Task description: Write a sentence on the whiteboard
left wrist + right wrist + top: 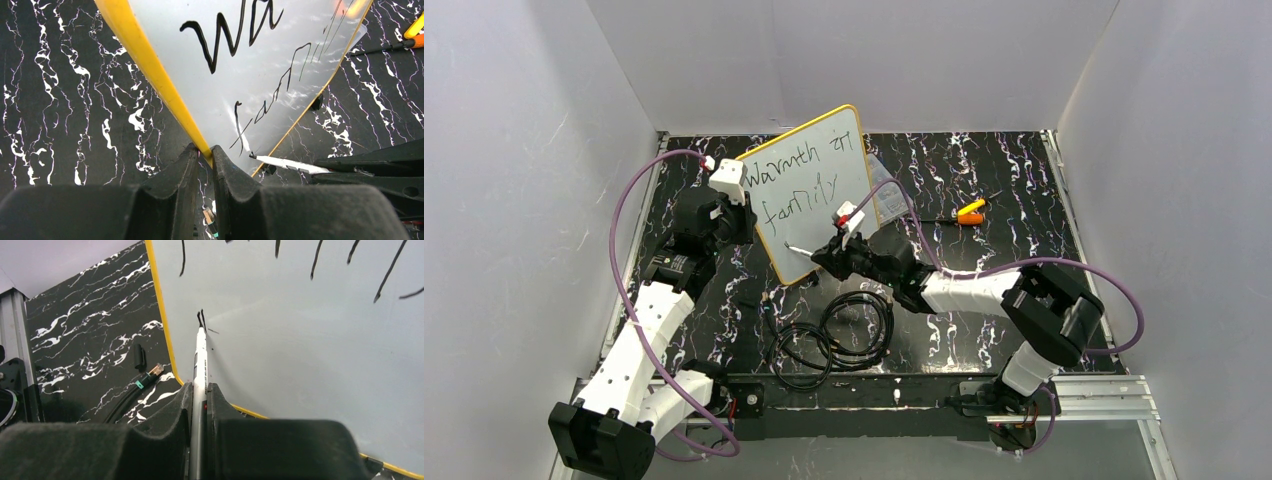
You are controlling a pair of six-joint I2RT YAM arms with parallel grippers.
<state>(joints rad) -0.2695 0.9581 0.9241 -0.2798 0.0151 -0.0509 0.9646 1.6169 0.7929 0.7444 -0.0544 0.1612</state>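
The whiteboard [812, 186] is sitting skewed at about 11 o'clock on the marbled table [1004, 190]. The left gripper [205, 152] is pinching the board's yellow frame at its 9 o'clock edge. The right gripper [199, 388] is clamping a white marker [201, 352]. The marker's tip is touching the board near its 7 o'clock corner, below the sentence [769, 176], which so far reads "Warmth in family". Black cables [834, 330] are lying at the board's 6 o'clock.

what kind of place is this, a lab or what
Most likely a robot test cell in a lab. Plain white panel walls box in a black marbled table, the left arm and right arm are mounted on a metal frame at its near edge, and loose cables lie near the whiteboard.
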